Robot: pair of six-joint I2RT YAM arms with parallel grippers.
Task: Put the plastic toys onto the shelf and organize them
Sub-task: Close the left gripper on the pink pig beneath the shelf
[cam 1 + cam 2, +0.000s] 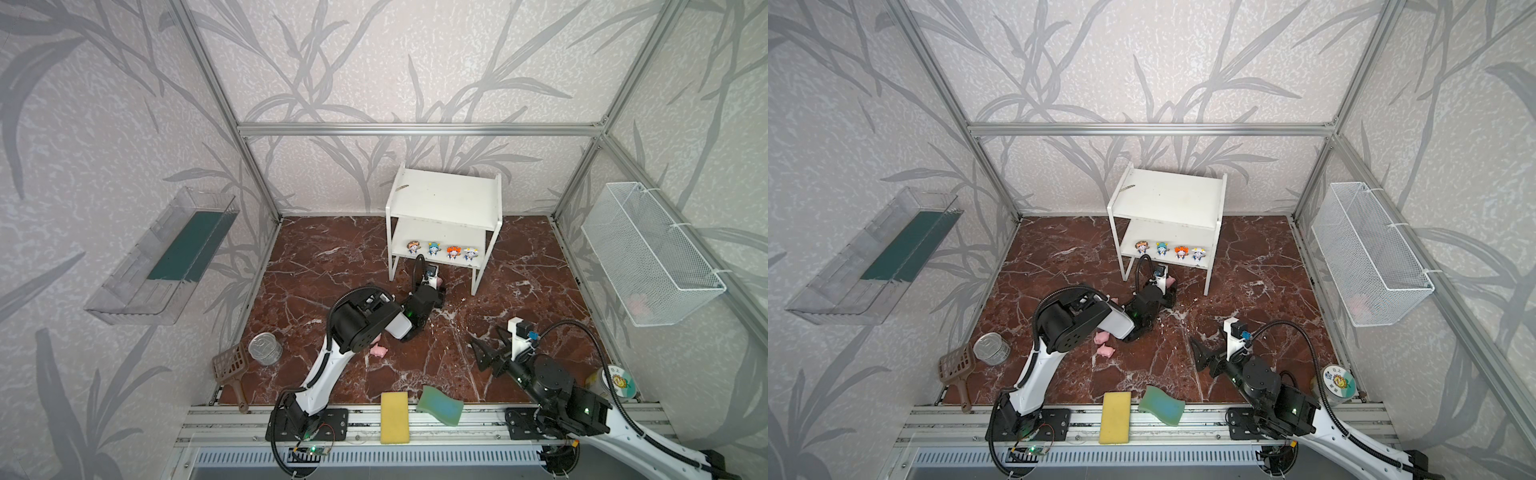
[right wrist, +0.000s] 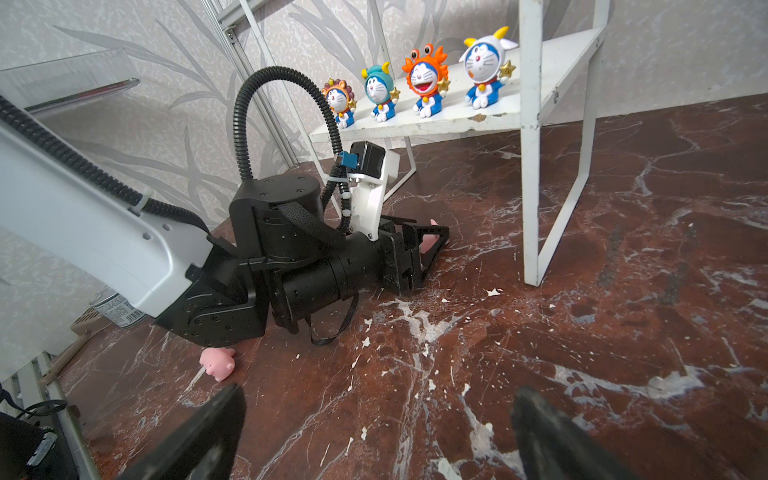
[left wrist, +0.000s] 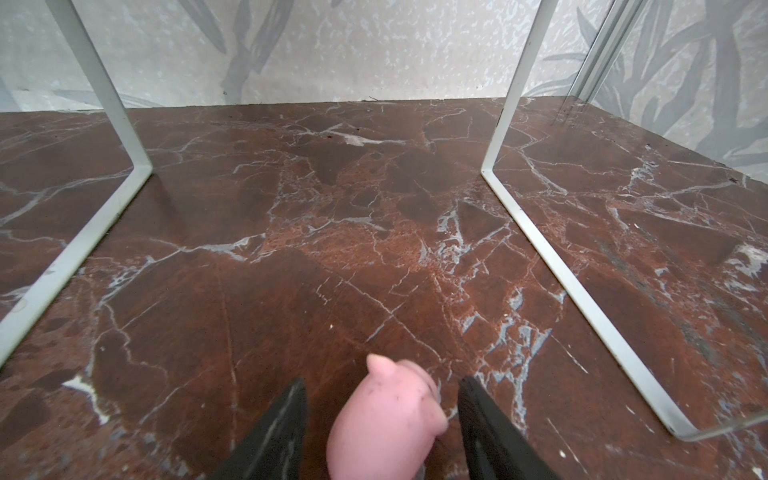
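Before the shelf, left hand brackets pink pig, half-open.

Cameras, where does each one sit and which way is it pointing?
Both top views: high at the front, looking down and back at the shelf; left arm and right arm show.
Left wrist: low over the floor, facing between the shelf legs; the left gripper brackets a pig.
Right wrist: low, facing the left arm and figurines; right gripper open.
Shared: both wrist views show that pig.
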